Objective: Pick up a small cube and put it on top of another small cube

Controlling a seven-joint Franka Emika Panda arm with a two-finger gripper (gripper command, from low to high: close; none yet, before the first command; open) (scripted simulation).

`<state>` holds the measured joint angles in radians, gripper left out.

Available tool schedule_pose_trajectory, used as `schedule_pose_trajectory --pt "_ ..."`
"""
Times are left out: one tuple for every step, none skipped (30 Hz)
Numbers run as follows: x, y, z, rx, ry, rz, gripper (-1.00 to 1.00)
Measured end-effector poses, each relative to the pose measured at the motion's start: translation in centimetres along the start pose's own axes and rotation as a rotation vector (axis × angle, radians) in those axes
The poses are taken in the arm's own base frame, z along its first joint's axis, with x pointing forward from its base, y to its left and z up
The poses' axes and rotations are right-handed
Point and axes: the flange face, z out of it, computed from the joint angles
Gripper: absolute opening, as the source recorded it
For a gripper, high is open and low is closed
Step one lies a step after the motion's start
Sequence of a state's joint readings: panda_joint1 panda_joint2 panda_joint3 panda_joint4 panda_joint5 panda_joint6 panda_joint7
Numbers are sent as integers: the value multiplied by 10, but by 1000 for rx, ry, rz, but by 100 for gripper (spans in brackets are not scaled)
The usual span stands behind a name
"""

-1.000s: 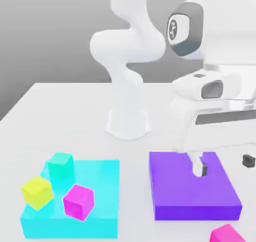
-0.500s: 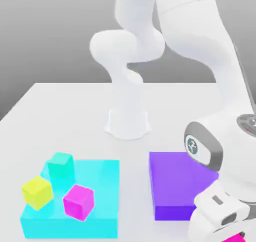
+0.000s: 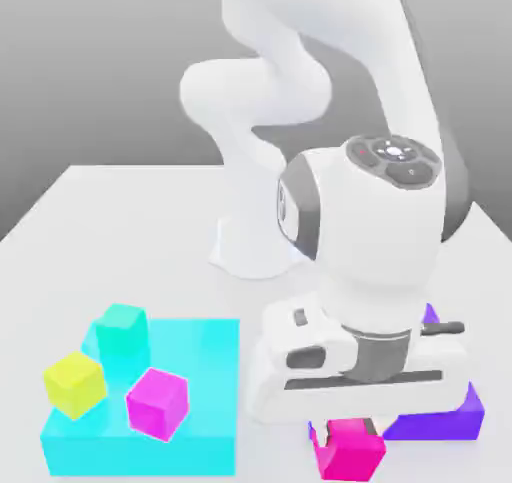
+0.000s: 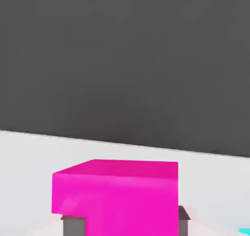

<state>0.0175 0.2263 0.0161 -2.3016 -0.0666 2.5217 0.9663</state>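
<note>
With the hot-pink cube (image 3: pixel 349 449) sitting right under the hand and between the jaws, the coming move turns on a sideways gap, not on reach. Jaws are clenched on that cube; in the hand view its pink face (image 4: pixel 117 196) sits square between two dark pads low at its sides. Gripper (image 3: pixel 347 433) points straight down at the near edge of the worktop (image 3: pixel 110 211), just in front of the purple slab (image 3: pixel 460 411), w/ the cube held up clear of the surface.

Likely targets all lie toward the exterior view's left, on the cyan slab (image 3: pixel 205 371): magenta cube (image 3: pixel 157 403) nearest, yellow cube (image 3: pixel 74 383) beyond it, teal cube (image 3: pixel 121 332) farther back. So, my read: carry on left across the gap between slabs, approx level w/ the magenta one. Cube has no long axis, so the wrist needs little turning; squaring its faces to the lower cube is what matters.
</note>
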Motion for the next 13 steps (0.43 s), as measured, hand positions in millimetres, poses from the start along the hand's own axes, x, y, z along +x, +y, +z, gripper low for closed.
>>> schedule_pose_trajectory --pt "16 20 -6 -1 -1 72 -100" --pt "32 40 -12 -1 -2 144 -100" --pt "47 62 -19 -1 -5 219 -100" --pt "62 87 -25 0 -8 302 -100" --pt "82 120 -31 2 -12 406 -100" --pt "100 159 -38 6 -18 523 -100" --pt "117 199 -40 10 -25 645 -100" --pt "125 225 -33 14 -30 725 -100" --pt "123 223 -22 16 -33 734 -100" --pt "120 221 -8 17 -33 734 -100" --pt "119 220 2 17 -33 736 100" --pt "119 220 2 17 -33 736 100" --pt "119 220 2 17 -33 736 100"
